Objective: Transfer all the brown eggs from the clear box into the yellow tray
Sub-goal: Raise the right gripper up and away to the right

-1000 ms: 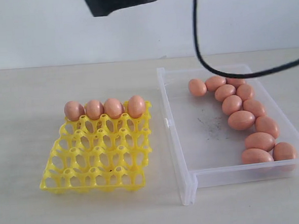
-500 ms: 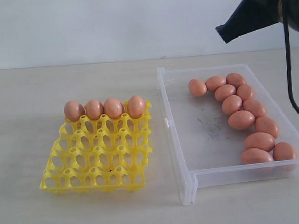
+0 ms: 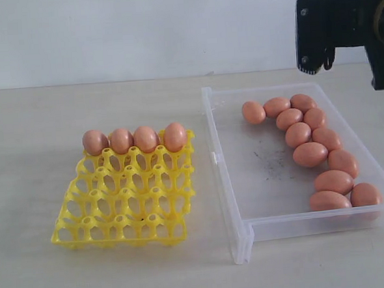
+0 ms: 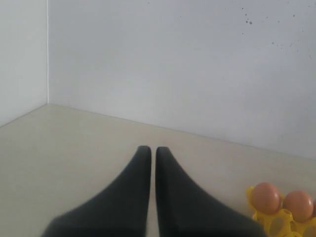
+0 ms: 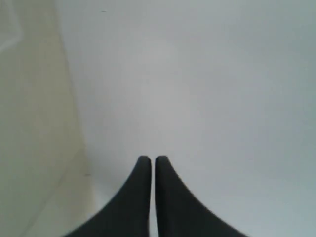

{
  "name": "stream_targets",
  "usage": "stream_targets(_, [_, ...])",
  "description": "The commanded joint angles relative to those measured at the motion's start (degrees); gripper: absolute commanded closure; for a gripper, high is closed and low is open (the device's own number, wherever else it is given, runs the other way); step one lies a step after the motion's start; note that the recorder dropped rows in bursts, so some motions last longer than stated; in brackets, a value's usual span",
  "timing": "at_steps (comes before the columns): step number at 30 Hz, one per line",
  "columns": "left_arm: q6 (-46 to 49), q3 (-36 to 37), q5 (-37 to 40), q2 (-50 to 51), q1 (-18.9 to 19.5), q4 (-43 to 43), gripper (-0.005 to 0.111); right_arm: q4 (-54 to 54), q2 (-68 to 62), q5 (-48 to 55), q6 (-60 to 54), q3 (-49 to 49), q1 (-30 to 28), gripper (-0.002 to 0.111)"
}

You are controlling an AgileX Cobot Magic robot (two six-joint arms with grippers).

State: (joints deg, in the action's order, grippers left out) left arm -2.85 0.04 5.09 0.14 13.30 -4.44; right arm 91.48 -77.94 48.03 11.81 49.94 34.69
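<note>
Several brown eggs (image 3: 310,154) lie in a curved line along the right side of the clear box (image 3: 229,200). Four more eggs (image 3: 134,140) fill the back row of the yellow tray (image 3: 124,207), which stands left of the box. My right arm (image 3: 315,29) hangs high at the upper right, above the box's far corner. In the right wrist view, my right gripper (image 5: 153,159) is shut and empty, facing the white wall. My left gripper (image 4: 153,148) is shut and empty over bare table, with two eggs (image 4: 266,196) on a tray corner (image 4: 276,224) off to one side.
A white wall (image 3: 139,30) rises behind the beige table (image 3: 28,128). Dark smudges (image 3: 269,162) mark the box floor, and a small latch (image 3: 214,157) sits on the box wall facing the tray. The left arm does not show in the exterior view.
My right arm has swung from across the top of the exterior view to the upper right corner. The eggs, tray and box have not moved.
</note>
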Motion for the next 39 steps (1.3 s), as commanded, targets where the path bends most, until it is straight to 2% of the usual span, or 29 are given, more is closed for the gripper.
stream_targets(1, [-0.5,0.0,-0.7,-0.1,0.1,-0.5,0.103,-23.8,0.2,-3.9,-1.7,5.6,-1.8,0.109])
stream_targets(3, [-0.5,0.0,-0.7,-0.1,0.1,-0.5,0.103,-37.7,-0.7,-5.5,-2.8,11.5,-3.3,0.109])
stream_targets(5, [-0.5,0.0,-0.7,-0.1,0.1,-0.5,0.103,-54.8,-3.1,-2.2,-6.3,18.1,-5.1,0.109])
stream_targets(7, [-0.5,0.0,-0.7,-0.1,0.1,-0.5,0.103,-73.5,-7.0,6.0,-12.6,24.7,-8.2,0.109])
stream_targets(9, [-0.5,0.0,-0.7,-0.1,0.1,-0.5,0.103,-87.9,-11.7,16.6,-18.1,29.5,-11.2,0.109])
stream_targets(11, [-0.5,0.0,-0.7,-0.1,0.1,-0.5,0.103,-96.1,-15.2,21.9,-21.6,31.6,-12.9,0.108])
stream_targets(14, [-0.5,0.0,-0.7,-0.1,0.1,-0.5,0.103,-100.8,-18.1,21.9,-25.9,32.0,-13.6,0.102])
stream_targets(17, [-0.5,0.0,-0.7,-0.1,0.1,-0.5,0.103,-107.2,-17.9,15.9,-33.5,31.3,-13.5,0.100])
stream_targets(20, [-0.5,0.0,-0.7,-0.1,0.1,-0.5,0.103,-119.3,-16.8,7.0,-46.5,30.2,-13.5,0.100])
stream_targets(25, [-0.5,0.0,-0.7,-0.1,0.1,-0.5,0.103,-154.3,-15.1,-8.4,-79.8,23.0,-13.5,0.100])
stream_targets(28, [-0.5,0.0,-0.7,-0.1,0.1,-0.5,0.103,-174.4,-15.0,-12.2,-101.7,18.1,-13.5,0.101])
stream_targets(31, [-0.5,0.0,-0.7,-0.1,0.1,-0.5,0.103,-188.5,-14.7,-15.8,-123.3,12.9,-13.5,0.109])
stream_targets(33, [-0.5,0.0,-0.7,-0.1,0.1,-0.5,0.103,-191.4,-14.5,-21.4,-133.0,9.9,-13.4,0.109])
stream_targets(39, [-0.5,0.0,-0.7,-0.1,0.1,-0.5,0.103,-190.1,-13.4,-51.7,-133.8,8.5,-13.4,0.109])
